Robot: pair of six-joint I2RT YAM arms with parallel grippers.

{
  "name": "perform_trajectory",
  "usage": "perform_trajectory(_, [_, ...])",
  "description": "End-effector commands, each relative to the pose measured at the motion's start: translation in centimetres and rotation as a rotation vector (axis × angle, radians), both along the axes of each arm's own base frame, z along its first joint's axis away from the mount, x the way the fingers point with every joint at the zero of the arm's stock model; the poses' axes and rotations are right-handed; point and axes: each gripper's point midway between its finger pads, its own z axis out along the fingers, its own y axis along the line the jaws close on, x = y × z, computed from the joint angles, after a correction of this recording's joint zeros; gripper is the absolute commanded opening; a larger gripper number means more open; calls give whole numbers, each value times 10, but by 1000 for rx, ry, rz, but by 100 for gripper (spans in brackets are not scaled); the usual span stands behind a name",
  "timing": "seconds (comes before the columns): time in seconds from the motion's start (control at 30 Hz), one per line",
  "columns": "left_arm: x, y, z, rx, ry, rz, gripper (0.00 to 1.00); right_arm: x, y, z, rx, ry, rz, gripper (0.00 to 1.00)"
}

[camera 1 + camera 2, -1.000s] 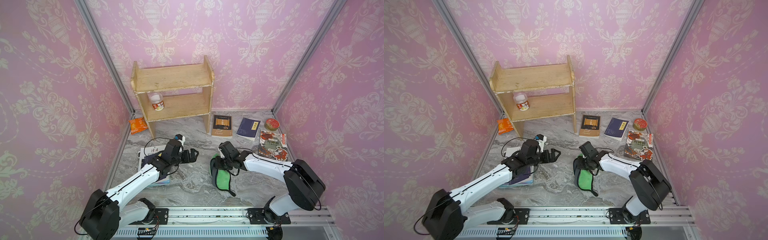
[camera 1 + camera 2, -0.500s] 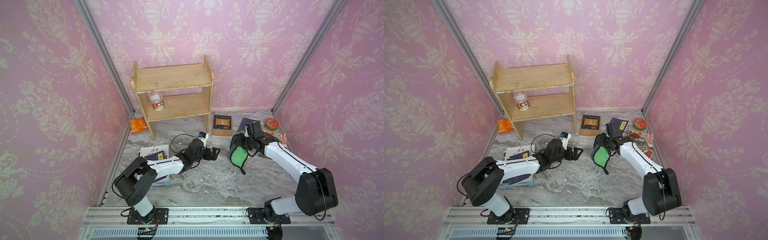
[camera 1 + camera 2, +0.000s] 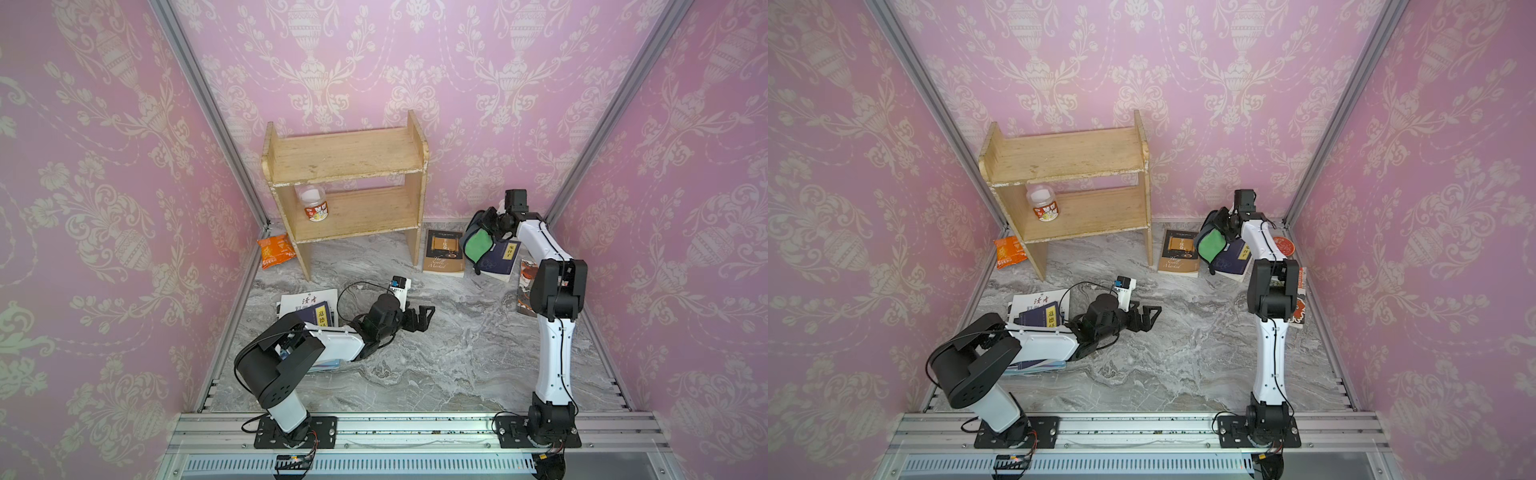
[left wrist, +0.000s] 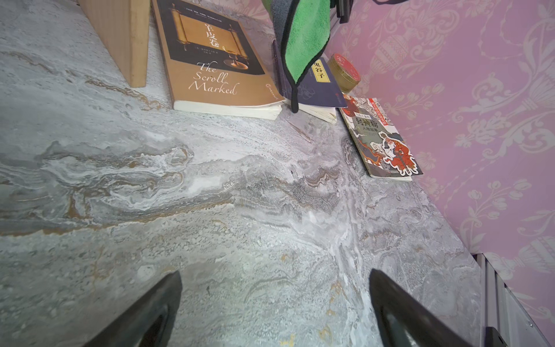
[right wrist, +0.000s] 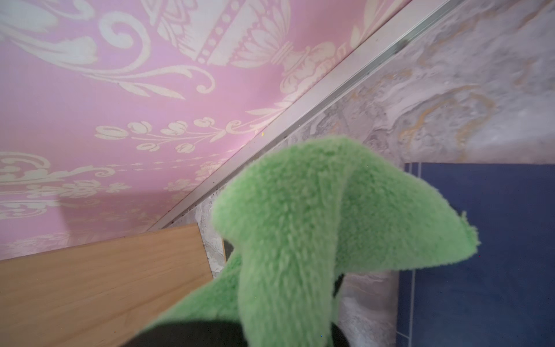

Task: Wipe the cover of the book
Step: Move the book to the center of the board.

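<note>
Right gripper (image 3: 485, 224), in both top views, was clamped on the green cloth (image 3: 477, 246), which hung over the blue book (image 3: 502, 258) lying flat near the back wall, just beside the brown book (image 3: 444, 253). The left gripper (image 3: 424, 318) sat low over the marble table (image 3: 457, 353), jaws wide and empty. From the left wrist, the cloth's dark tip reached the blue book's (image 4: 318, 87) front edge; contact could not be told. From the right wrist, the cloth (image 5: 315, 225) hid the jaws, with the blue book (image 5: 480, 240) below.
</note>
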Motion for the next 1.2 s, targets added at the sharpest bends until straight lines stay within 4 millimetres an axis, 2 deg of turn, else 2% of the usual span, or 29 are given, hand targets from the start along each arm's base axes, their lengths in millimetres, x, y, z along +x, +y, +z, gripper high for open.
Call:
perform_trajectory(0.0, [-6,3,-19,40,5,-34,99,10,24,15,72,-9,85,0])
perform_trajectory(0.07, [-6,6,-27,31,25,-35,99,21,29,11,101,-30,95,0])
perform_trajectory(0.13, [-5,10,-33,5,51,-31,99,31,31,-1,141,-39,88,0])
perform_trajectory(0.23, [-2,15,-39,-19,83,-16,99,38,32,-24,179,-30,78,0])
perform_trajectory(0.37, [-2,18,-46,-37,111,-11,99,46,45,-38,246,-57,112,0])
perform_trajectory(0.57, [-3,17,-50,-60,154,-14,99,47,43,-74,241,-10,79,0])
perform_trajectory(0.7, [-4,17,-49,-51,168,-13,99,44,52,-101,290,50,75,0])
perform_trajectory(0.83, [-3,17,-48,-40,180,-10,99,33,67,-114,274,98,118,0])
perform_trajectory(0.93, [-3,18,-48,-34,189,-9,99,18,83,-120,277,153,174,0])
perform_trajectory(1.17, [-6,20,-49,-40,206,-3,99,-35,109,-119,162,285,326,0])
